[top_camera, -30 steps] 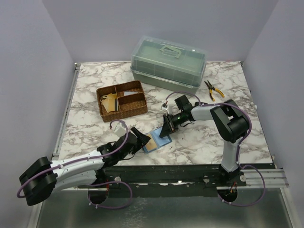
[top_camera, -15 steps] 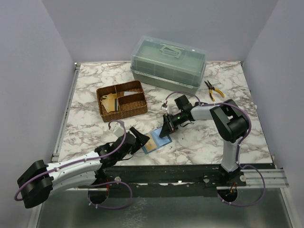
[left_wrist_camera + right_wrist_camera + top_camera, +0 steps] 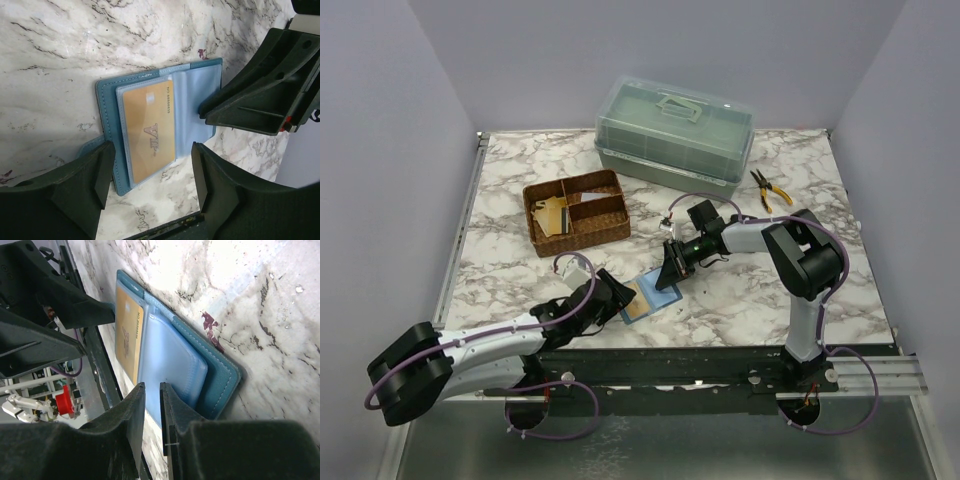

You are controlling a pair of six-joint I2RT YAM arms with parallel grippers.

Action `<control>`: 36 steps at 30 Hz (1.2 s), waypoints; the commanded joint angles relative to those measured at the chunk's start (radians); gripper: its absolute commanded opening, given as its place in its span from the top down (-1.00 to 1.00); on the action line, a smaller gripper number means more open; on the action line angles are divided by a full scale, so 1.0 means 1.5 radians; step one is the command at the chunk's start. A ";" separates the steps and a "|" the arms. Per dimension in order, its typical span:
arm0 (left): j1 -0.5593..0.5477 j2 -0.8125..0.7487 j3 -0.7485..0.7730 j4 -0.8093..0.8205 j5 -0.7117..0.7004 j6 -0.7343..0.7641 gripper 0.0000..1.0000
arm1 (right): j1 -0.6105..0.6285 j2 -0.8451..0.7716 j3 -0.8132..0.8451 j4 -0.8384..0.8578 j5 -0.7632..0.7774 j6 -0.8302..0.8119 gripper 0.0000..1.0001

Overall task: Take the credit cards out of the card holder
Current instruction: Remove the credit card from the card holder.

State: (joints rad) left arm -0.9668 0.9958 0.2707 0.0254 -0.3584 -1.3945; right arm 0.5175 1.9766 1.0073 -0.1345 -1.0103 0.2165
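Note:
The teal-blue card holder [image 3: 654,284] [image 3: 109,131] [image 3: 216,368] lies open on the marble near the table's front edge. A tan credit card [image 3: 638,308] [image 3: 149,129] [image 3: 128,335] sits in its light blue pocket. My left gripper [image 3: 616,297] [image 3: 150,192] is open, low over the table, and the holder's near corner lies between its fingers without touching them. My right gripper [image 3: 667,282] [image 3: 152,388] points down onto the holder's other, clear-sleeved half. Its jaws stand a narrow gap apart with the sleeve's edge visible between them.
A wicker basket [image 3: 600,232] with compartments holding tan cards stands behind on the left. A green lidded box [image 3: 674,133] is at the back, and yellow-handled pliers [image 3: 770,190] lie at the right. The table's front edge and the black rail [image 3: 720,360] run just below the holder.
My left arm has shifted slightly near the holder's left end, its jaws still open. The holder, the card and my right gripper have not moved.

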 commanded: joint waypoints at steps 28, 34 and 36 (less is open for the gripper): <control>0.018 -0.042 0.008 -0.009 0.028 0.013 -0.08 | 0.004 0.028 0.009 -0.020 0.029 -0.021 0.49; 0.019 0.010 0.011 0.024 0.032 0.007 0.00 | 0.004 0.028 0.008 -0.020 0.030 -0.020 0.49; 0.021 0.024 0.010 0.035 0.035 0.007 0.00 | 0.004 0.028 0.008 -0.020 0.030 -0.020 0.49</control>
State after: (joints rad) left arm -0.9421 0.9947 0.2707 0.0383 -0.3233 -1.3834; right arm 0.5171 1.9846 1.0130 -0.1356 -1.0107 0.2165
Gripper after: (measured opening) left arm 0.504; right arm 0.253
